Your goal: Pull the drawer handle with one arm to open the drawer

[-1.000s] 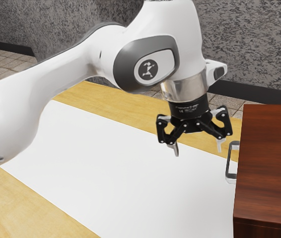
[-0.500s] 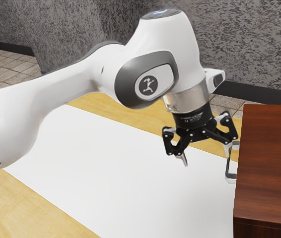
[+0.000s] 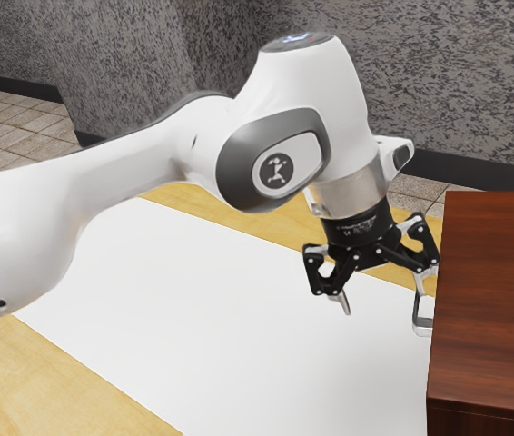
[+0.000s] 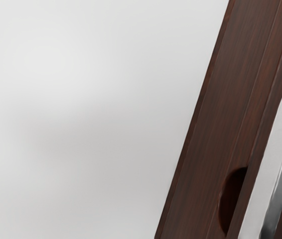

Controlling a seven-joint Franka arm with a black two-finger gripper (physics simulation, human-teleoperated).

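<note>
hand (image 3: 381, 296) released, just beside handle (image 3: 421, 313) | handle: likely stiff, slick metal; grasp mid-bar | drawer (image 3: 493, 300): probably heavy, pull steadily

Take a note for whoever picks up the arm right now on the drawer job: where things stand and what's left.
Gripper: open, holding nothing, low over the white table.
Handle: silver, on the brown drawer front; one finger sits close by its upper end, no grip on it.
Done: approach only; nothing looks pulled out.
Left: close on the handle and pull.
</note>
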